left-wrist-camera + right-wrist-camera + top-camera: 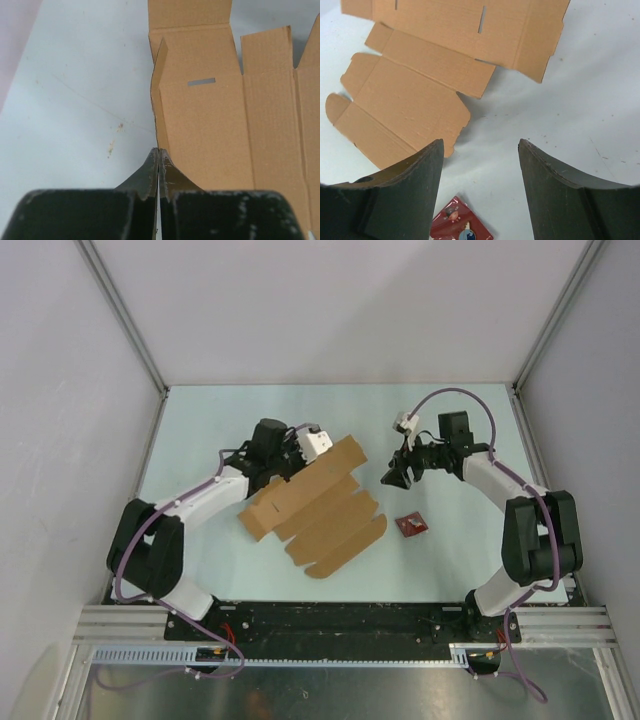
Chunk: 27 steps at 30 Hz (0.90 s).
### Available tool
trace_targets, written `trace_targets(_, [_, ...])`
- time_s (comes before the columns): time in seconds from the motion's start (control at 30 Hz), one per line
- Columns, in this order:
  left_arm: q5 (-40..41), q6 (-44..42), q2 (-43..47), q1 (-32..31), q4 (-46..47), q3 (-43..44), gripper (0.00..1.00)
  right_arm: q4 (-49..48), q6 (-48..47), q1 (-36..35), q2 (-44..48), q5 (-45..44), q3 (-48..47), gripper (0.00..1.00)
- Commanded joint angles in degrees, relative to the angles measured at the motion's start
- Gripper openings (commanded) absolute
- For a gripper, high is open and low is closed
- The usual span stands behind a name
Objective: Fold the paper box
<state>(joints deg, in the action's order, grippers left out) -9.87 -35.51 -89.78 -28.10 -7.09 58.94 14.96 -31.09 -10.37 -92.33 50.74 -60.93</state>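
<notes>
Here, the paper box [315, 510] lay mostly flat on the pale counter [200, 420] between the arms, one side flap raised and pinched in the closed left claw [159, 155], while the right claw [480, 145] hung wide and empty near a red packet [460, 225].

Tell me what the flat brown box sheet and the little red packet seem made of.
The paper box: corrugated cardboard, matte brown; fine ribbing runs across its panels. The red packet: probably glossy plastic or foil wrap, as it shines and bears a printed picture; not certain.
</notes>
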Motion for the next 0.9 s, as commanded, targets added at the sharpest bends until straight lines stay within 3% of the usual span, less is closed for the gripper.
trace_targets(0.0, [-7.44, -6.58, 4.44, -1.52, 0.85, -0.05, 0.00, 3.58, -5.55, 0.96, 2.69, 5.23, -2.00, 0.67])
trace_targets(0.23, [-13.85, -13.79, 6.19, -4.16, 0.24, -3.91, 0.00, 8.06, -11.09, 2.72, 3.04, 8.49, -2.00, 0.69])
trace_targets(0.4, [-13.96, -16.96, 6.28, -5.65, 0.32, -5.41, 0.01, 10.17, -13.73, 4.39, 3.92, 10.26, -2.09, 0.71])
trace_targets(0.53, [-11.49, -13.54, 4.27, -6.44, 0.15, -4.10, 0.29, 9.30, -14.44, 4.39, 3.66, 8.67, -2.00, 0.73])
trace_targets(0.57, [-11.32, -12.93, 4.17, -6.44, 0.15, -3.75, 0.42, 8.25, -14.17, 4.39, 3.22, 8.67, -2.09, 0.73])
trace_targets(0.63, [-11.75, -11.43, 4.52, -6.44, 0.15, -3.65, 0.48, 7.10, -13.82, 4.22, 2.69, 8.76, -2.09, 0.74])
trace_targets(0.67, [-12.01, -10.73, 4.78, -6.44, 0.24, -3.57, 0.56, 6.06, -13.65, 4.04, 2.16, 8.94, -2.09, 0.74])
trace_targets(0.87, [-10.70, -6.60, 12.93, -4.87, 0.24, -6.20, 0.65, 2.01, -14.52, 1.15, 2.16, 5.87, -2.09, 0.76])
